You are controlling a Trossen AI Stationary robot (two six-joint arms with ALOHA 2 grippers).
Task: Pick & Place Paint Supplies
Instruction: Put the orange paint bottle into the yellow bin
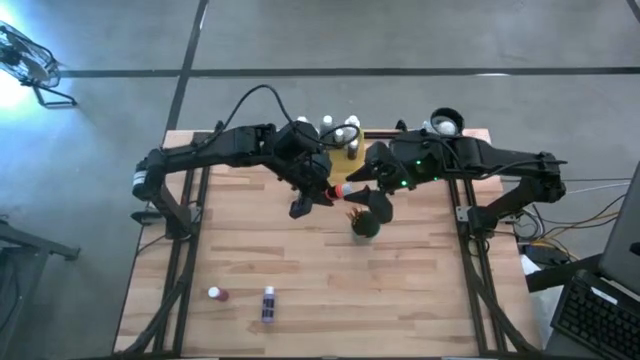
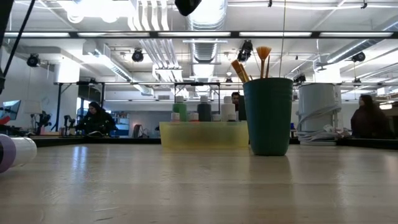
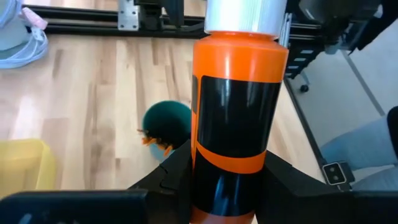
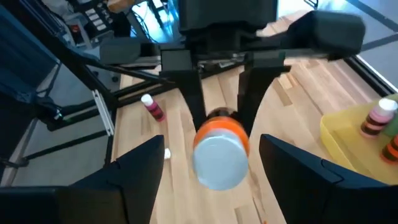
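An orange paint bottle [image 1: 337, 190] with a black label and a white cap hangs in the air between my two grippers. My left gripper [image 1: 318, 195] is shut on it. My right gripper [image 4: 217, 180] is open, and its fingers stand on either side of the cap [image 4: 217, 163] without touching it. The dark green cup [image 1: 366, 224] stands on the table just below, with orange-brown brushes [image 2: 252, 62] sticking out of it. The yellow tray [image 2: 202, 135] near the far edge holds several bottles. A red bottle [image 1: 216, 294] and a purple one [image 1: 268, 304] lie near the near edge. My left gripper [image 3: 229, 180] pinches the orange bottle's lower body [image 3: 227, 155], near its base end, between its two fingers. The fingers [image 4: 193, 102] come down on it from above and lie across it. The bottle is lifted clear of the table, its cap pointing toward my right gripper.
The tray [image 1: 352, 152] sits at the far edge between the two arms, with a white roll-like object [image 1: 445, 123] to its right. The cup stands right under the grippers. The two loose bottles lie at the near left. People sit in the room beyond the table.
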